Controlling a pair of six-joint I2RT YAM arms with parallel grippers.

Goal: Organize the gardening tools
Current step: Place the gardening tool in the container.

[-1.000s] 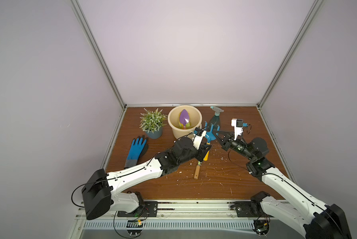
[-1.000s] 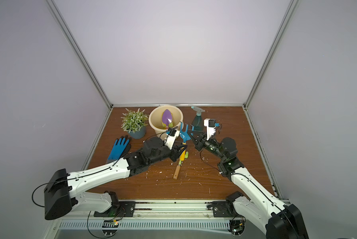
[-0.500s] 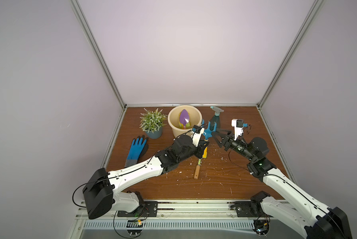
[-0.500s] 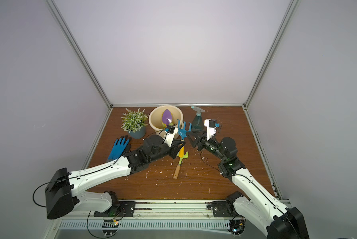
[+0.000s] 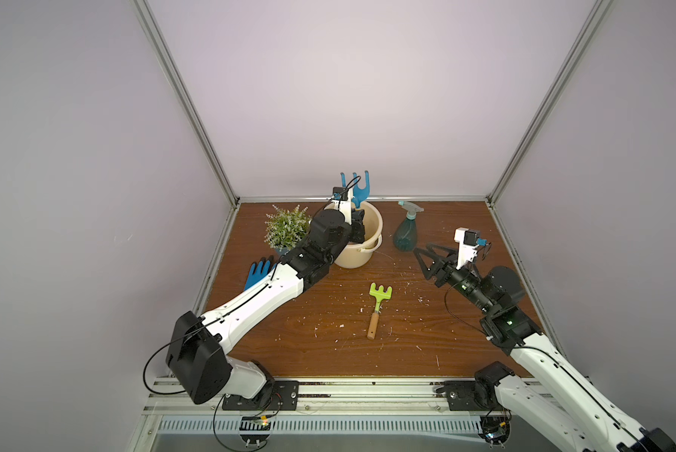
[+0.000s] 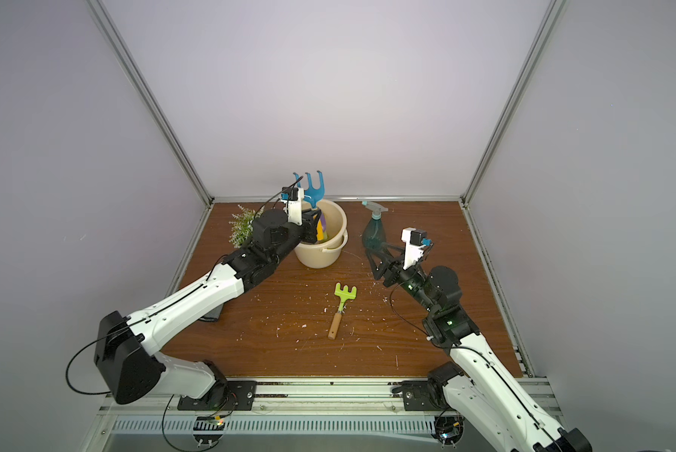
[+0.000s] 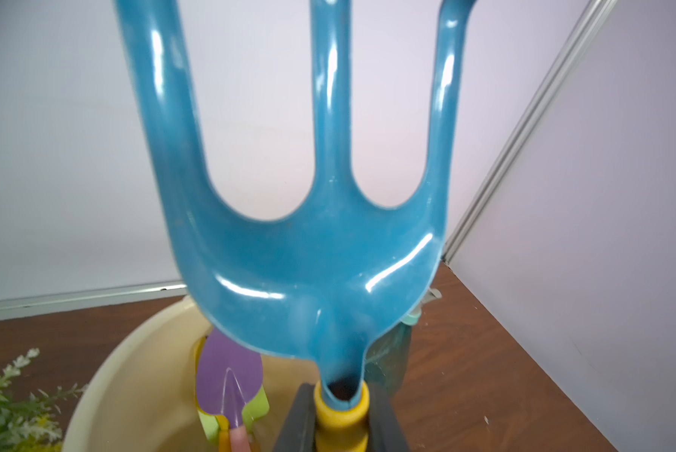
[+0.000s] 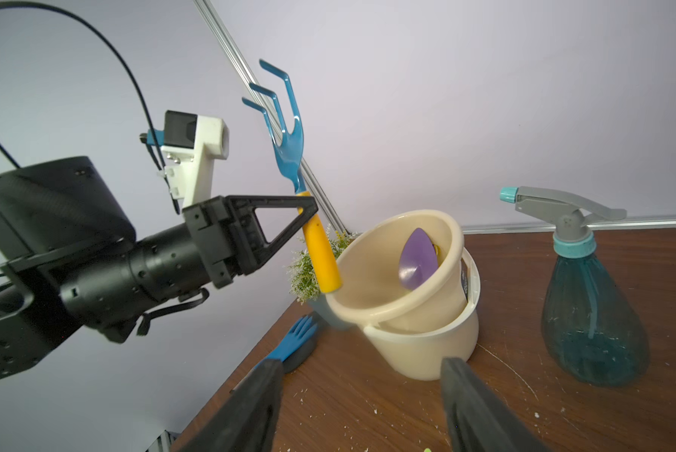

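Right wrist: left gripper (image 8: 309,219) clenches yellow-handled blue rake (image 8: 289,148) above cream plastic bucket (image 8: 367,313), probably needs lowering in; right gripper (image 8: 358,366) gapes empty

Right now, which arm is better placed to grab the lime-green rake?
Right: the right end effector is open and empty; the left end effector is shut on the blue rake over the bucket.

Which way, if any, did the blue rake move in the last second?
Yes. The blue rake went from low between the bucket and the spray bottle to above the bucket's rim, prongs up, held by the left gripper.
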